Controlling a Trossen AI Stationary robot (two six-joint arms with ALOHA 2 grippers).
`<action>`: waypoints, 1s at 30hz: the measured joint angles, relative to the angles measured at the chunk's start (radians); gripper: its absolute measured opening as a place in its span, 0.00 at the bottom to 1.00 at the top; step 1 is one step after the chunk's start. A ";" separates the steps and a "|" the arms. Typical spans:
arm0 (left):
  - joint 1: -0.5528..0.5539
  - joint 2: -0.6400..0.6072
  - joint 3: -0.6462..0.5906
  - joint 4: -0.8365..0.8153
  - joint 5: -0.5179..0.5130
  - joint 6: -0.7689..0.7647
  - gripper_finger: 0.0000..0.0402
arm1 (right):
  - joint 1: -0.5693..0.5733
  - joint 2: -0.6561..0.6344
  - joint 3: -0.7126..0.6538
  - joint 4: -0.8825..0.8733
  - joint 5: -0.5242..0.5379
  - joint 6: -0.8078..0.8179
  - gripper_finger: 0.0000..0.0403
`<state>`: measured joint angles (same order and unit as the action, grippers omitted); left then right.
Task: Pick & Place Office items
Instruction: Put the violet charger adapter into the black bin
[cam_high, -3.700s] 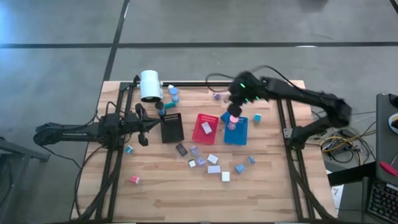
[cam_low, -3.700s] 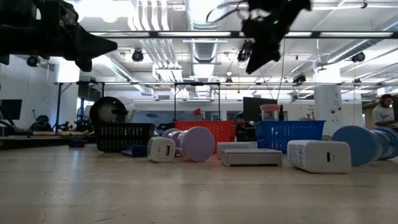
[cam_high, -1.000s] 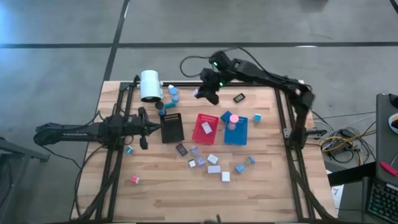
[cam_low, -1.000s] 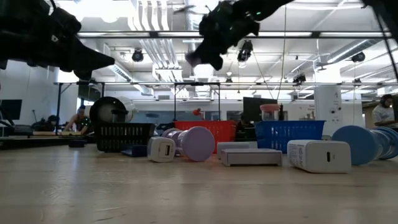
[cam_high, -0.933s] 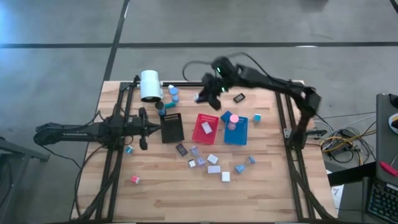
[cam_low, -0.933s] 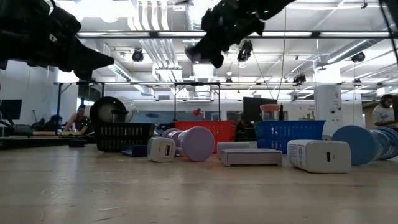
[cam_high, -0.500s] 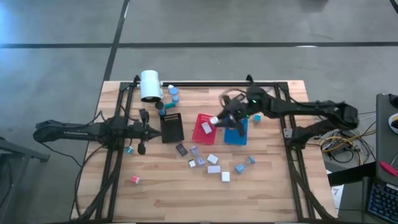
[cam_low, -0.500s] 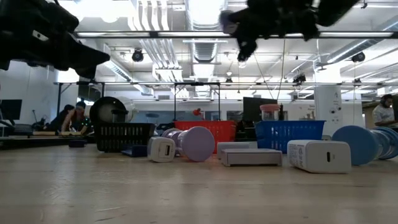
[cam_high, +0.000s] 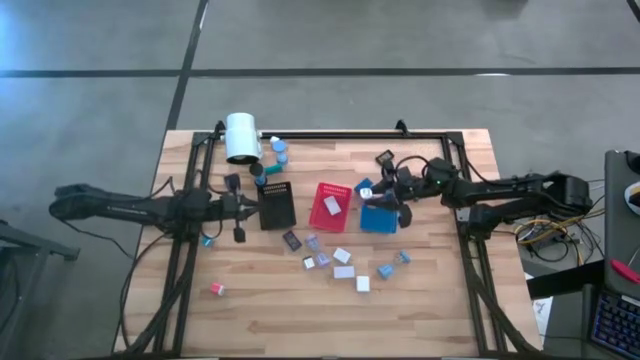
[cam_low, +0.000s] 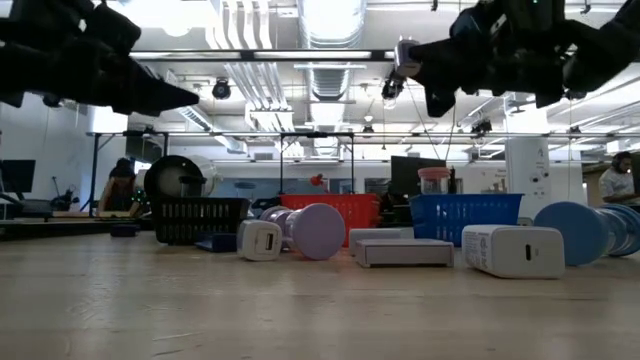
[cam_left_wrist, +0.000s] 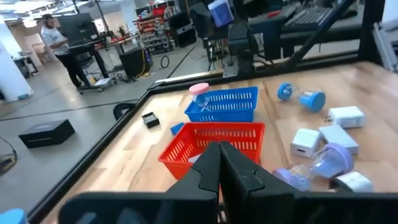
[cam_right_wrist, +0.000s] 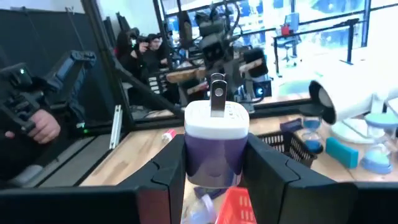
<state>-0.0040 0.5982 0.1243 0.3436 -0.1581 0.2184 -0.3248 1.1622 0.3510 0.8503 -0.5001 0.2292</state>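
Held item: a white-and-lavender plug adapter is sitting clamped between the fingers of the right gripper, prongs pointing upward.
Position: it is hanging in the air between the red tray and the blue tray.
Loose office items: white and lavender blocks are lying on the wooden table near both trays.
Left gripper: fingers are pressing together with nothing between them, beside the black tray.
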 joint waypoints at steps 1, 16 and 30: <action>0.000 0.019 0.012 0.000 0.000 0.012 0.02 | 0.000 0.000 -0.010 0.018 0.000 -0.003 0.29; -0.079 0.517 0.429 0.010 -0.122 0.443 0.26 | 0.005 -0.002 -0.030 0.083 -0.070 0.090 0.29; -0.140 1.002 0.927 0.045 -0.480 0.822 0.75 | 0.084 -0.002 -0.022 0.172 -0.076 0.169 0.29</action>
<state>-0.1439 1.5997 1.0514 0.3888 -0.6380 1.0402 -0.2410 1.1606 0.3293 1.0218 -0.5762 0.3984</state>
